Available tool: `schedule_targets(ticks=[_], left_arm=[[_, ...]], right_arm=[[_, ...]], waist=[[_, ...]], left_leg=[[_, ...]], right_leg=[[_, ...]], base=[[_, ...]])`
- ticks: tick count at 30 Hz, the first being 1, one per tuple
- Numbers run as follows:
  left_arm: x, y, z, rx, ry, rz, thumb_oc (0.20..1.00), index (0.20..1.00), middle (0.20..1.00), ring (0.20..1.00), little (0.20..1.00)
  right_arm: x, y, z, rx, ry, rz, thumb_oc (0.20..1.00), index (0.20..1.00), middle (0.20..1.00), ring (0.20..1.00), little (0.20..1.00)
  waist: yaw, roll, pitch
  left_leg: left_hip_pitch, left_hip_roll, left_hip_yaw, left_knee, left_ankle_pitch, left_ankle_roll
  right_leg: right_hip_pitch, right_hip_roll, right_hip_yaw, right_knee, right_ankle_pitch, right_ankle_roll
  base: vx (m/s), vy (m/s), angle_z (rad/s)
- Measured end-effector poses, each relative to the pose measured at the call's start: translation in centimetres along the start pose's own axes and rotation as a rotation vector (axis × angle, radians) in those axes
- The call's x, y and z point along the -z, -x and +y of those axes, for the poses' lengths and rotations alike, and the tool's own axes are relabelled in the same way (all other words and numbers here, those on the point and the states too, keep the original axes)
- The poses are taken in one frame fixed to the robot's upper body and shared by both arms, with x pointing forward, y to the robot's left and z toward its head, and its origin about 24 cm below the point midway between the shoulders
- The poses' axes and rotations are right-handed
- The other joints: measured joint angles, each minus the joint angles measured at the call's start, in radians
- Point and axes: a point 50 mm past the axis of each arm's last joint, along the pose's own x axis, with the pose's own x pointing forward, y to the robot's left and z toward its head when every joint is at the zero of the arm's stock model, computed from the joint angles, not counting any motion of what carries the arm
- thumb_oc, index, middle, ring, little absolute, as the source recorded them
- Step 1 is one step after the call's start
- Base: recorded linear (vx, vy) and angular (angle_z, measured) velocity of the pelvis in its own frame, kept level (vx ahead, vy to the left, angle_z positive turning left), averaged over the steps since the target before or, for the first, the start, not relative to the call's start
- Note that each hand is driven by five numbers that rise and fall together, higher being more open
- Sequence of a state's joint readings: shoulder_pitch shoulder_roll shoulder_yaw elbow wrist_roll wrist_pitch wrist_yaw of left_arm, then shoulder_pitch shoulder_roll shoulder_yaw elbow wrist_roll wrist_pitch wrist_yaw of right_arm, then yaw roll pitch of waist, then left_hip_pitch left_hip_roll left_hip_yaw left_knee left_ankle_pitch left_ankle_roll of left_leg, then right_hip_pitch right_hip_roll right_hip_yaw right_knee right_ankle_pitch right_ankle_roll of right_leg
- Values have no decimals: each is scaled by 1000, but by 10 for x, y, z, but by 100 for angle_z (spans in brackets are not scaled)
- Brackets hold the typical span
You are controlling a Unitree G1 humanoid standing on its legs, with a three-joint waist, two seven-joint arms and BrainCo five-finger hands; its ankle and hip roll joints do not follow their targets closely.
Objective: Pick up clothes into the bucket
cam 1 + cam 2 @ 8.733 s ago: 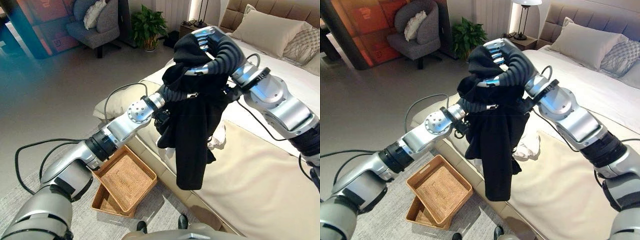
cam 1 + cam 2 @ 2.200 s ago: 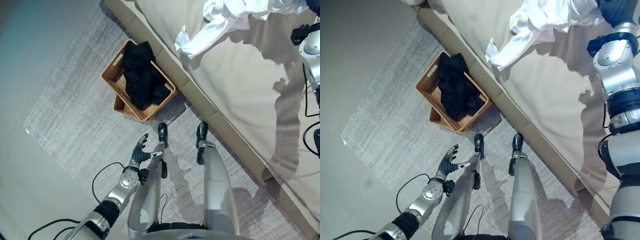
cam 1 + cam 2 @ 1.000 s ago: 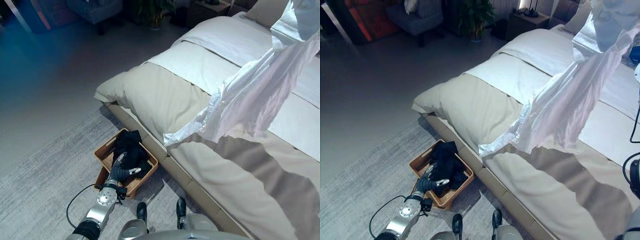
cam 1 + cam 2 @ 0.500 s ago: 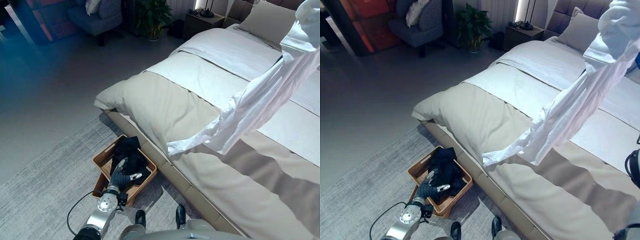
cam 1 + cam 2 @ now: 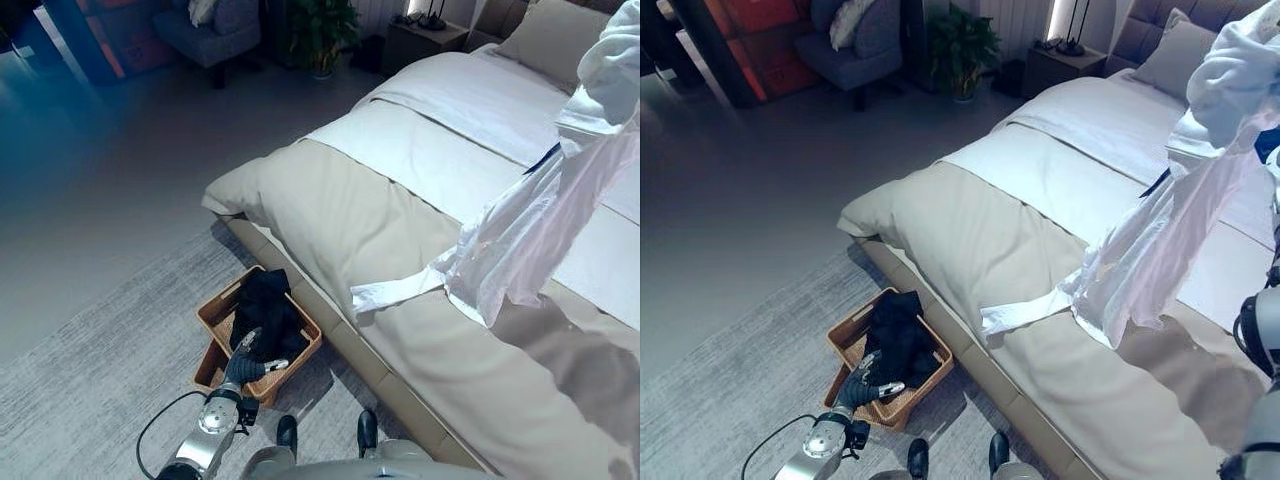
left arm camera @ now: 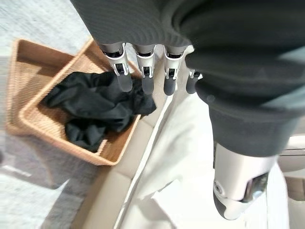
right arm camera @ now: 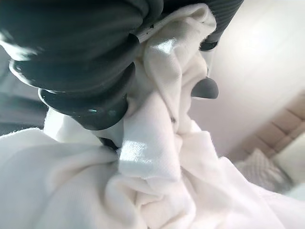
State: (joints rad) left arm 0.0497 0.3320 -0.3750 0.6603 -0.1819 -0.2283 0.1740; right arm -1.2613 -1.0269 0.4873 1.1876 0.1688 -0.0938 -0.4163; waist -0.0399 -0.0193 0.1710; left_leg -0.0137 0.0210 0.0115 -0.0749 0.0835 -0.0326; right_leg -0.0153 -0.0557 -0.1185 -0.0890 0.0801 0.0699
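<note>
While the right hand grips a bunched white cotton shirt high above the bed, fingers curled tight into the cloth, its sleeve trails down onto the beige cover near the bed's long edge. On the grey rug against the bed's side sits a woven wicker basket with a crumpled black garment inside. Just in front of it hangs the left hand, fingers straight and holding nothing.
</note>
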Motion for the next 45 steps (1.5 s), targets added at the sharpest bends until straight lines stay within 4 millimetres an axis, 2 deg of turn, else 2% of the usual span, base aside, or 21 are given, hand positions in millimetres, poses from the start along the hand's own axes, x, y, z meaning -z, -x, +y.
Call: schedule_targets(ticks=[1,2,3,4,5,13,21,28,32,34,36,38,39,40,42,44,45], left_arm=[[0,0,-1,3,0,0,1000,1000,1000,1000,1000],[1,0,-1,4,6,3,1000,1000,1000,1000,1000],[1,0,-1,5,5,4,1000,1000,1000,1000,1000],[1,0,-2,8,2,5,1000,1000,1000,1000,1000],[2,1,-3,12,2,8,1000,1000,1000,1000,1000],[-2,-2,-7,30,-10,-5,1000,1000,1000,1000,1000],[-16,-11,-5,28,-16,-45,1000,1000,1000,1000,1000],[-18,-13,-6,27,-13,-48,1000,1000,1000,1000,1000],[-19,-14,-6,24,-14,-48,1000,1000,1000,1000,1000],[-23,-16,-6,22,-15,-60,1000,1000,1000,1000,1000],[-26,-18,-5,21,-16,-72,1000,1000,1000,1000,1000],[-26,-18,-4,17,-18,-70,1000,1000,1000,1000,1000],[-28,-19,-3,15,-19,-77,1000,1000,1000,1000,1000],[-29,-19,-4,17,-18,-79,1000,1000,1000,1000,1000],[-30,-20,-2,14,-22,-85,1000,1000,1000,1000,1000],[-37,-20,1,15,-5,-109,1000,1000,1000,1000,1000],[-47,-21,2,23,21,-146,1000,1000,1000,1000,1000]], right_arm=[[0,0,2,-4,-1,2,912,912,912,912,912],[-1,1,4,-8,-4,2,1000,1000,1000,1000,1000],[-1,2,5,-12,-7,2,1000,1000,1000,1000,1000],[-2,2,7,-16,-13,3,884,884,884,884,884],[-2,4,13,-30,-16,6,200,200,200,200,200],[2,9,27,-79,-13,28,200,200,200,200,200],[-1,9,29,-101,-11,16,200,200,200,200,200],[-6,9,30,-106,-11,-6,200,200,200,200,200],[-20,7,27,-86,-39,-54,200,200,200,200,200],[-34,2,19,-53,-67,-92,200,200,200,200,200],[-54,-7,-1,18,-106,-135,200,200,200,200,200],[-82,-16,-34,146,-169,-213,200,200,200,200,200],[-90,-17,-42,175,-183,-242,200,200,200,200,200],[-111,-20,-62,231,-199,-302,200,200,200,200,200],[-134,-19,-87,315,-242,-389,200,200,200,200,200],[-145,-17,-96,334,-258,-433,200,200,200,200,200],[-154,-16,-101,336,-275,-462,200,200,200,200,200]], waist=[[1,5,3],[1,12,7],[2,16,10],[1,19,12],[2,25,16],[1,49,73],[0,38,94],[0,35,111],[-4,33,112],[-6,33,113],[-8,32,114],[-5,25,118],[-6,21,119],[-7,20,119],[-8,10,122],[-10,-5,118],[-16,-15,112]], left_leg=[[-9,0,-1,0,0,0],[-15,0,-2,1,1,1],[-18,0,-1,1,1,1],[-20,0,-1,1,1,1],[-26,0,-1,1,1,1],[-34,-1,-5,0,1,1],[-34,-1,-9,-2,1,1],[-34,-2,-9,-4,1,1],[-32,-1,-9,-5,1,1],[-32,-2,-9,-6,1,1],[-30,-2,-10,-6,1,1],[-17,-1,-9,-6,1,1],[-12,0,-9,-6,1,1],[-8,-1,-9,-9,1,1],[7,0,-9,-9,1,1],[21,2,-10,-11,1,1],[22,2,-9,-11,0,1]], right_leg=[[-8,0,-1,0,1,0],[-13,0,-2,0,2,1],[-16,0,-2,0,2,1],[-19,0,-2,0,2,1],[-25,1,-2,0,2,1],[-32,0,-4,0,2,1],[-33,1,-4,0,2,1],[-34,0,-4,0,2,2],[-34,0,-4,0,2,1],[-34,0,-4,0,2,1],[-31,0,-4,0,2,1],[-18,2,-4,0,2,1],[-12,2,-4,0,2,1],[-10,2,-5,0,2,1],[6,2,-5,0,2,1],[19,3,-6,0,1,1],[21,4,-6,0,1,1]], base=[[-38,-1,2],[-38,-1,2],[0,0,0],[0,0,0],[0,0,0],[0,0,0],[0,0,0],[0,0,0],[0,0,0],[0,0,0],[0,0,0],[16,-4,0],[0,0,0],[0,0,0],[16,-1,0],[16,0,0],[34,4,2]])
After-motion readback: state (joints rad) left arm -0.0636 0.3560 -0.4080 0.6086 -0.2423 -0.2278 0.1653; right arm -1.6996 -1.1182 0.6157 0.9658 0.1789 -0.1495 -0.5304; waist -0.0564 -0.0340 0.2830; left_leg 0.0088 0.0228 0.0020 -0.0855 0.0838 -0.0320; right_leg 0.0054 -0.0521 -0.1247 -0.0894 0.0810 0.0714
